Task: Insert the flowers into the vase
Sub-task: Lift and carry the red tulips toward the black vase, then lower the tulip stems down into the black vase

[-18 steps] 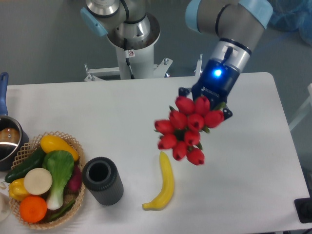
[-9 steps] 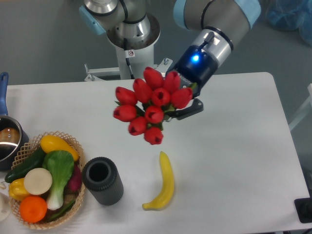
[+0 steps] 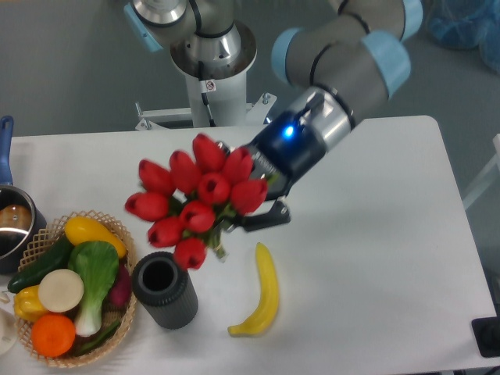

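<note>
The gripper (image 3: 251,205) pinches the flowers (image 3: 192,198) by the stems, red buds fanned out to the left, in the air above the worktop (image 3: 375,258). The lowest bud hangs just over the vase (image 3: 164,289), which stands upright with its mouth open, beside the basket (image 3: 117,332) of vegetables. A banana (image 3: 262,293) lies right of the vase.

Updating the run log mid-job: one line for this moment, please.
gripper: shut on tulips | tulips: airborne, above-right of vase | vase: upright, empty | insertion: pending
</note>
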